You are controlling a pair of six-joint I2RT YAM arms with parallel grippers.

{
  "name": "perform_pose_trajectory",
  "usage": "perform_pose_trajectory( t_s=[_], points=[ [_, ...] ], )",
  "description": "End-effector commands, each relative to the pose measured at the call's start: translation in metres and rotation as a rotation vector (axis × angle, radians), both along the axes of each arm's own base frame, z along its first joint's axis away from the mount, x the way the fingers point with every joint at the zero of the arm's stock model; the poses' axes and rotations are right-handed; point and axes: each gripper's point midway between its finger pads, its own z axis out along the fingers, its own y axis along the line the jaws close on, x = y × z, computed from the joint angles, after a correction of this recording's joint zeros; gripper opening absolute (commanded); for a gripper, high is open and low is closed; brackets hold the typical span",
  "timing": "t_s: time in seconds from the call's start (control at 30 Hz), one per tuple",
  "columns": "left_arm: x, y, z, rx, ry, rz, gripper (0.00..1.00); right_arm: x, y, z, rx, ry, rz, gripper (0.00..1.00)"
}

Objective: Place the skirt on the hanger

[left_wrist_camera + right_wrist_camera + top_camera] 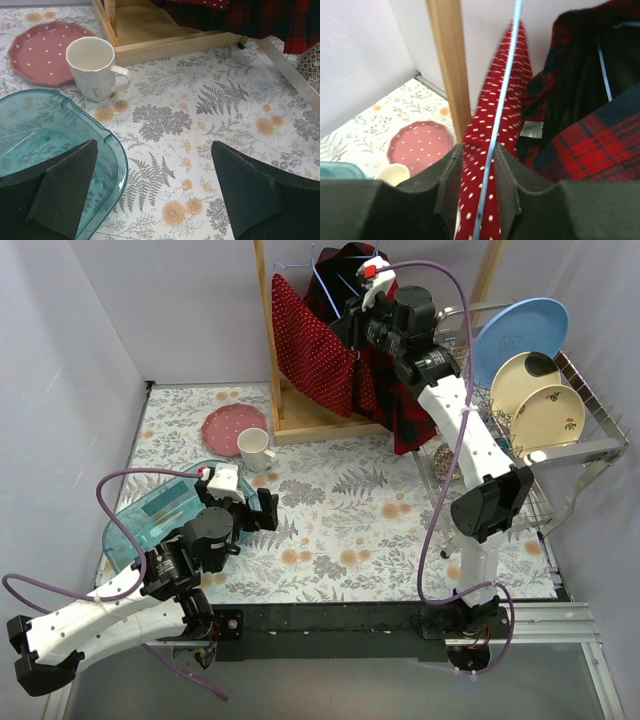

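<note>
Skirt (pixel 300 340) of red cloth with white dots hangs at the far back, draped over a thin light-blue hanger (pixel 507 85) beside the post of a wooden rack (pixel 165 42).

Nearest, the left gripper (pixel 154 150) hovers with its jaws spread wide and holding nothing. It sits above a see-through teal tub (pixel 112 145), through which the flowered tablecloth (pixel 200 125) shows. Just beyond stands a white mug (pixel 92 67) with small writing on its side, too small to read. A pink dotted plate (pixel 40 50) lies behind it.

Farther back, the right gripper (pixel 476 152) has its jaws narrowly apart on either side of the skirt and hanger wire. Whether they pinch the cloth cannot be told.

A dark red plaid garment (pixel 410 410) hangs next to the skirt, and its white label (pixel 533 129) is blurred. On the right, a wire dish rack (pixel 590 430) holds a blue plate (pixel 520 335) and two cream plates (pixel 548 415) upright.
</note>
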Motion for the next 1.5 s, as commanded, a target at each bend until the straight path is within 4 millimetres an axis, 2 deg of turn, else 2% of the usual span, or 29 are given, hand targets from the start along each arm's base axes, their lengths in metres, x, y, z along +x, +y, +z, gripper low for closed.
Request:
perform_pose_trajectory(
  t_s=[0.0, 0.17, 0.23, 0.27, 0.3, 0.33, 0.37, 0.4, 0.43, 0.47, 0.5, 0.53, 0.57, 0.6, 0.63, 0.7, 0.73, 0.77, 0.87, 0.97, 1.0, 1.07, 1.17, 1.47],
  points=[
    [0.000, -0.005, 0.007, -0.021, 0.002, -0.017, 0.98, -0.046, -0.016, 0.067, 0.008, -0.149, 0.044, 0.52],
    [-0.001, -0.012, 0.027, -0.073, -0.008, -0.039, 0.98, -0.079, -0.034, 0.079, -0.031, -0.168, 0.049, 0.66],
    [0.000, -0.017, 0.032, -0.081, -0.008, -0.056, 0.98, -0.100, -0.042, 0.082, -0.048, -0.180, 0.067, 0.73],
    [0.001, -0.019, 0.040, -0.096, -0.016, -0.056, 0.98, -0.119, -0.051, 0.093, -0.060, -0.218, 0.074, 0.75],
    [0.002, -0.021, 0.044, -0.098, -0.020, -0.060, 0.98, -0.123, -0.051, 0.075, -0.088, -0.191, 0.090, 0.79],
    [0.004, -0.023, 0.045, -0.094, -0.015, -0.063, 0.98, -0.132, -0.055, 0.074, -0.100, -0.201, 0.097, 0.81],
    [0.008, -0.028, 0.051, -0.095, -0.015, -0.064, 0.98, -0.152, -0.065, 0.082, -0.104, -0.238, 0.107, 0.83],
    [0.011, -0.031, 0.052, -0.086, -0.010, -0.068, 0.98, -0.160, -0.069, 0.079, -0.131, -0.261, 0.108, 0.88],
    [0.016, -0.033, 0.054, -0.090, -0.002, -0.072, 0.98, -0.163, -0.071, 0.055, -0.163, -0.228, 0.119, 0.90],
    [0.020, -0.034, 0.057, -0.089, 0.001, -0.074, 0.98, -0.182, -0.081, 0.063, -0.174, -0.271, 0.119, 0.92],
    [0.028, -0.039, 0.060, -0.083, 0.009, -0.072, 0.98, -0.187, -0.087, 0.054, -0.202, -0.260, 0.108, 0.96],
    [0.039, -0.031, 0.063, -0.090, 0.009, -0.038, 0.98, -0.189, -0.094, 0.041, -0.237, -0.246, 0.092, 0.99],
    [0.044, -0.032, 0.065, -0.095, 0.014, -0.051, 0.98, -0.193, -0.101, 0.038, -0.253, -0.239, 0.075, 0.99],
    [0.050, -0.030, 0.075, -0.115, 0.002, -0.040, 0.98, -0.202, -0.116, 0.045, -0.257, -0.252, 0.018, 0.99],
    [0.061, -0.015, 0.081, -0.133, -0.010, 0.010, 0.98, -0.205, -0.125, 0.042, -0.266, -0.239, -0.011, 0.99],
    [0.068, -0.005, 0.096, -0.178, -0.037, 0.020, 0.98, -0.220, -0.143, 0.049, -0.263, -0.249, -0.063, 0.99],
    [0.075, 0.011, 0.105, -0.202, -0.057, 0.066, 0.98, -0.225, -0.148, 0.047, -0.265, -0.233, -0.070, 0.99],
    [0.076, 0.013, 0.109, -0.229, -0.060, 0.064, 0.98, -0.237, -0.154, 0.055, -0.243, -0.244, -0.078, 0.99],
    [0.075, 0.030, 0.127, -0.269, -0.098, 0.102, 0.98, -0.253, -0.170, 0.063, -0.203, -0.232, -0.120, 0.99],
    [0.064, 0.041, 0.144, -0.280, -0.126, 0.123, 0.98, -0.261, -0.190, 0.072, -0.187, -0.233, -0.204, 0.99],
    [0.061, 0.046, 0.144, -0.272, -0.124, 0.135, 0.98, -0.262, -0.197, 0.075, -0.184, -0.236, -0.238, 0.99],
    [0.050, 0.055, 0.157, -0.282, -0.160, 0.144, 0.98, -0.266, -0.204, 0.078, -0.175, -0.238, -0.269, 0.99],
    [0.039, 0.064, 0.165, -0.280, -0.181, 0.153, 0.98, -0.270, -0.209, 0.083, -0.152, -0.237, -0.295, 0.99],
    [0.030, 0.062, 0.164, -0.266, -0.173, 0.118, 0.98, -0.270, -0.221, 0.095, -0.161, -0.266, -0.351, 0.98]
  ],
)
